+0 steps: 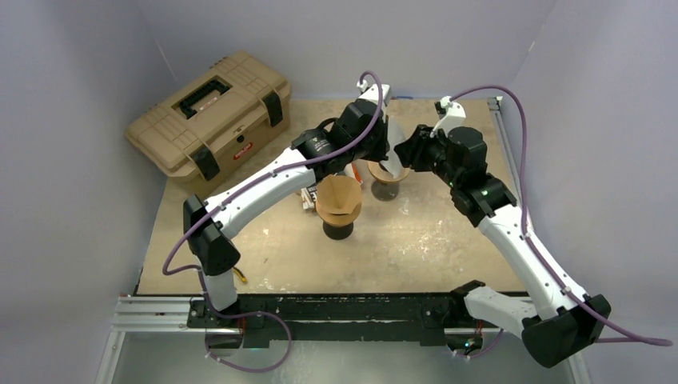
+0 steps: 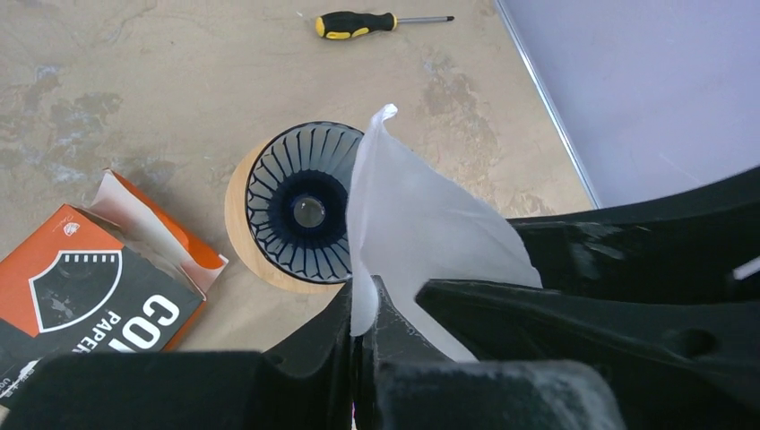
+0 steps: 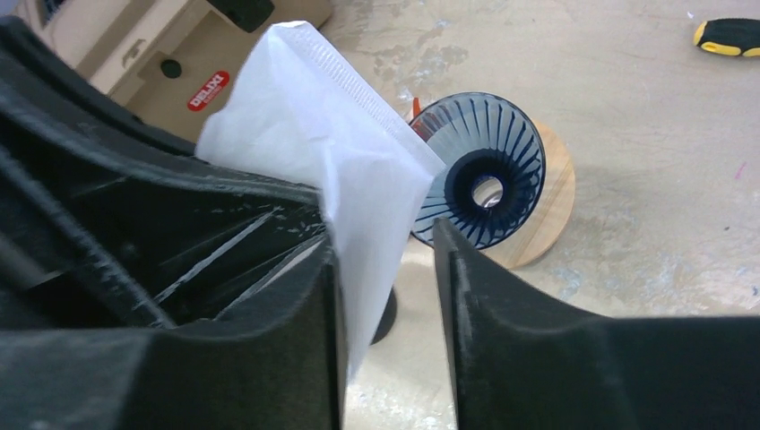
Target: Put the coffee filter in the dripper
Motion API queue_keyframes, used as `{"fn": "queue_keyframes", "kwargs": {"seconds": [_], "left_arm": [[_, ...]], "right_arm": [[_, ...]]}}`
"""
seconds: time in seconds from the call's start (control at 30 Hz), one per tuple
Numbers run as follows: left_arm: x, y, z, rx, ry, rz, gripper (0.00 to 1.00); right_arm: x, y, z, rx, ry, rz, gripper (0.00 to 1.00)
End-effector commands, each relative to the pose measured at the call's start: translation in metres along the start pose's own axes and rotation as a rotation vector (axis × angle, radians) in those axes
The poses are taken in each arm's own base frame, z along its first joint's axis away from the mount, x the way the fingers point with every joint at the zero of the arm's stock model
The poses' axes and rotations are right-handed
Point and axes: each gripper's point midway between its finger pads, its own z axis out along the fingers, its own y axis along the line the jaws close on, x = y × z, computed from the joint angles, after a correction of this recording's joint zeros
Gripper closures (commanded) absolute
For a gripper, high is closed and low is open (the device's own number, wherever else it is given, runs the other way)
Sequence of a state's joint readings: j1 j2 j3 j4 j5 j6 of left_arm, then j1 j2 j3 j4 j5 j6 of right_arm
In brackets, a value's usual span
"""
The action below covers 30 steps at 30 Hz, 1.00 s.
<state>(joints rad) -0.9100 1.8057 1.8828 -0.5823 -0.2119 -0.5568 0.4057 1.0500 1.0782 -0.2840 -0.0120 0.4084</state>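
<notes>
As both tilt toward dripper [image 2: 305,202], left gripper [image 2: 363,313] pinches filter [image 2: 421,233], right gripper [image 3: 385,249] parted

Red label [image 3: 208,90] on tan toolbox [image 3: 107,63] is reading "DELIXI" in white capitals. Orange-and-black carton [image 2: 90,296] lying on worktop [image 2: 179,72] is showing large white letters "CO", the rest hidden, with "PAPE" running beneath in smaller white type. In the top view, the toolbox label is showing too small to read.

Filter [image 2: 421,224] paper (matt); dripper [image 2: 287,179] plastic w/ wood base [image 2: 240,235].
</notes>
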Motion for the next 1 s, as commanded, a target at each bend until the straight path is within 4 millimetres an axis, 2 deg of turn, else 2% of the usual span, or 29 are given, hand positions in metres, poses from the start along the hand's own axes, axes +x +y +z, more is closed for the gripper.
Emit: {"fn": "queue_keyframes", "kwargs": {"seconds": [0.0, 0.17, 0.33, 0.53, 0.73, 0.97], "left_arm": [[-0.022, -0.011, -0.006, 0.026, -0.048, 0.01, 1.0], [-0.022, -0.011, -0.004, 0.016, -0.034, 0.017, 1.0], [-0.019, -0.007, 0.001, -0.005, -0.014, 0.024, 1.0], [-0.021, 0.005, 0.005, -0.016, -0.005, -0.01, 1.0], [-0.018, 0.023, 0.009, -0.016, 0.032, -0.041, 1.0], [-0.015, 0.03, 0.007, 0.014, 0.045, -0.062, 1.0]], "right_arm": [[-0.023, 0.001, 0.012, 0.018, -0.056, -0.036, 0.55], [-0.02, -0.01, 0.029, 0.083, -0.028, -0.05, 0.44], [-0.015, -0.024, 0.037, 0.159, -0.005, -0.052, 0.4], [-0.008, -0.047, 0.045, 0.274, 0.026, -0.072, 0.4], [-0.005, -0.056, 0.047, 0.31, 0.038, -0.069, 0.39], [0.002, -0.063, 0.048, 0.317, 0.074, -0.066, 0.39]]}}
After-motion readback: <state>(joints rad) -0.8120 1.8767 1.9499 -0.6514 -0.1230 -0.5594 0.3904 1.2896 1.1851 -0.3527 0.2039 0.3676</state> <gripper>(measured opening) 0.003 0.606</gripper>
